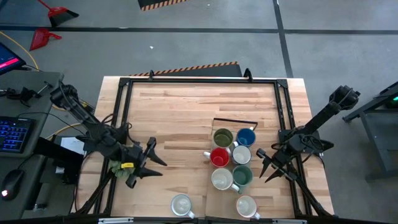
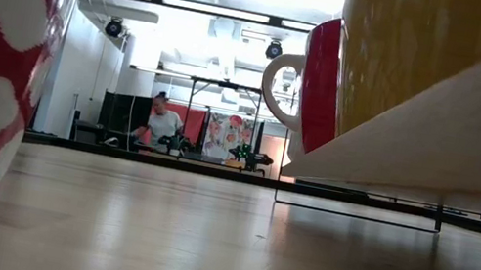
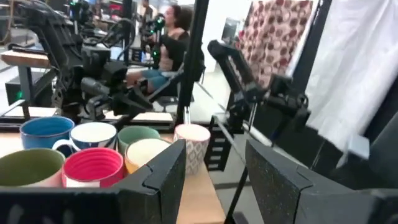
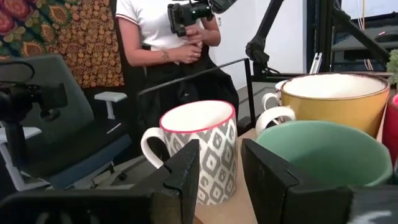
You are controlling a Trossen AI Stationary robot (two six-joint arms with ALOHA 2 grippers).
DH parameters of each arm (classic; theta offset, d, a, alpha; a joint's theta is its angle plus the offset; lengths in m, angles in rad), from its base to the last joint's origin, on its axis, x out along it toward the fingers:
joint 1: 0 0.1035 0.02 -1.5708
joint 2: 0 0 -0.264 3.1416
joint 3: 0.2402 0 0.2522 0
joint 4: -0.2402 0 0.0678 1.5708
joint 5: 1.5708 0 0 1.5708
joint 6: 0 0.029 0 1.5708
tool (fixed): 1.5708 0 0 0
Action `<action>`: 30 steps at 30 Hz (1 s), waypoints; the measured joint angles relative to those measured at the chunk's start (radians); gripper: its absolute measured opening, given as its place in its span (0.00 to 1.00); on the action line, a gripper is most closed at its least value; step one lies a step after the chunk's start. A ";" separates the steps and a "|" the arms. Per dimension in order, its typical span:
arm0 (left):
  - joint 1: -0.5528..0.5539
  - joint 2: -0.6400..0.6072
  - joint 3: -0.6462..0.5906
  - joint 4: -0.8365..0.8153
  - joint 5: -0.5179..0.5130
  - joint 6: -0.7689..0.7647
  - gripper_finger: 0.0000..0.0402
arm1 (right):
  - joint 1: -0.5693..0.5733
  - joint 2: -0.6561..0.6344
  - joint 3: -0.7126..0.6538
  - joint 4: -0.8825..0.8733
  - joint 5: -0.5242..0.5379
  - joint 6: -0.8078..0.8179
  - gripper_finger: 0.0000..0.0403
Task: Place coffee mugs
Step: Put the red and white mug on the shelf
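Left fingers [image 3: 211, 177]: apart, empty | right fingers [image 4: 221, 171]: apart, empty | mugs [image 1: 231, 163] untouched

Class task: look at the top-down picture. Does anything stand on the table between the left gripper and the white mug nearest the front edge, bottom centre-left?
Nothing visible does. The left gripper hangs open over bare wood, and the white mug stands alone toward the front edge. The clustered mugs, such as the red mug, sit off to the side, nearer the right gripper.

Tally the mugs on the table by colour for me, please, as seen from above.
Olive green mug: 1
Blue mug: 1
Red mug: 1
Teal green mug: 1
White or cream mugs: 4
Total: 8
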 joint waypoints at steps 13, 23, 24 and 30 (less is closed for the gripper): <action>0.014 0.075 0.000 0.138 0.156 0.052 0.38 | 0.000 0.000 0.000 -0.043 0.000 0.000 0.27; 0.088 0.037 0.000 0.151 0.145 0.057 0.38 | 0.000 0.000 0.000 -0.043 0.000 0.000 0.27; 0.099 0.037 0.000 0.150 0.145 0.065 0.38 | 0.000 0.000 0.000 -0.043 0.000 0.000 0.27; 0.150 0.037 0.000 0.157 0.116 0.081 0.38 | 0.000 0.000 0.000 -0.044 0.000 0.000 0.27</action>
